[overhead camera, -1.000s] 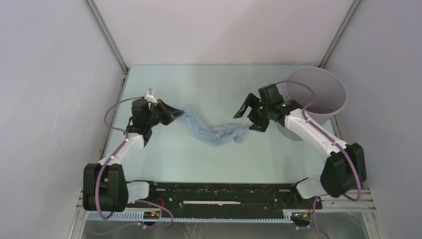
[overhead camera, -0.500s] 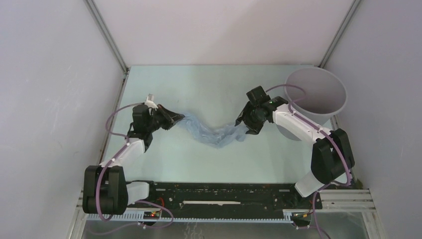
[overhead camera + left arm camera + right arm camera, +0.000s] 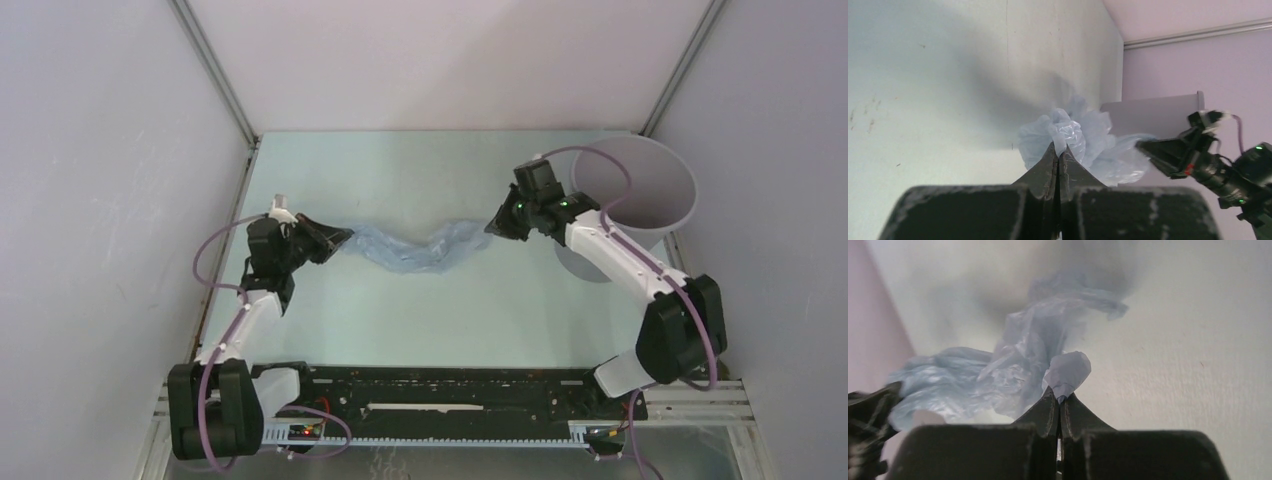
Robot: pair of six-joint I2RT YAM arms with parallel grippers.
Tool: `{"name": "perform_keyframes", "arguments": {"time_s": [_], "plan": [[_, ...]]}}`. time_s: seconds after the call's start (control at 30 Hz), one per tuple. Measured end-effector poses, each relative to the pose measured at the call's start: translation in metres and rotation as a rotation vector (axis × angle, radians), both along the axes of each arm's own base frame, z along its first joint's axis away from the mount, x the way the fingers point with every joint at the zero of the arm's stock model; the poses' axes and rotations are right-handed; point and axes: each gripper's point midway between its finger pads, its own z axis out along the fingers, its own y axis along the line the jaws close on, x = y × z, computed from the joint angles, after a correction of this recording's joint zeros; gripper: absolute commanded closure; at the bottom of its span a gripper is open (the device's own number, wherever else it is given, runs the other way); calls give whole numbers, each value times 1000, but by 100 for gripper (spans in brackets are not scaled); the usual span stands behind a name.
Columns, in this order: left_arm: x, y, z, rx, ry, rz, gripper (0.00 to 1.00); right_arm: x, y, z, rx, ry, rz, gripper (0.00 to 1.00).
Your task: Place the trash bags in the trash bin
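A crinkly pale-blue trash bag [image 3: 420,247] hangs stretched between my two grippers above the middle of the table. My left gripper [image 3: 347,236] is shut on the bag's left end, and the plastic [image 3: 1068,137] bunches just past its tips [image 3: 1058,148]. The right gripper [image 3: 491,226] is shut on the bag's right end, with a fold of plastic [image 3: 1068,371] pinched at its tips [image 3: 1060,397]. The grey trash bin [image 3: 640,186] stands at the back right, just behind the right arm, its mouth facing up.
Pale walls enclose the table on the left, back and right, with metal posts [image 3: 215,75] in the back corners. A black rail [image 3: 450,388] with the arm bases runs along the near edge. From the left wrist, the bin [image 3: 1153,117] shows behind the bag.
The right gripper closed on the bag's right end and moved it back toward the bin. The left gripper drew slightly left, and the bag is now pulled straighter between them.
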Motion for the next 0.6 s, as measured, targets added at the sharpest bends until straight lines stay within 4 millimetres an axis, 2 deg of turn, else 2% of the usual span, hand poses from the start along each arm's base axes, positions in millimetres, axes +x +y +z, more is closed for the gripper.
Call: {"name": "perform_keyframes", "arguments": {"time_s": [0.03,0.17,0.2,0.3,0.37,0.43,0.6], "plan": [[-2,1,0,1,5,3,88,5,-1,11,18,-44,16,100],[-12,1,-4,18,32,-10,44,17,1,64,110,-238,119,100],[-16,1,-8,27,54,-15,37,19,2,75,133,-281,156,100],[-31,4,-24,96,142,-25,25,21,6,94,188,-363,264,100],[-37,7,-23,171,188,-28,21,16,10,101,229,-393,359,100],[-37,9,-7,236,184,-25,18,7,17,109,266,-428,468,100],[-30,-1,67,258,16,-26,13,-30,40,124,344,-493,746,100]]}}
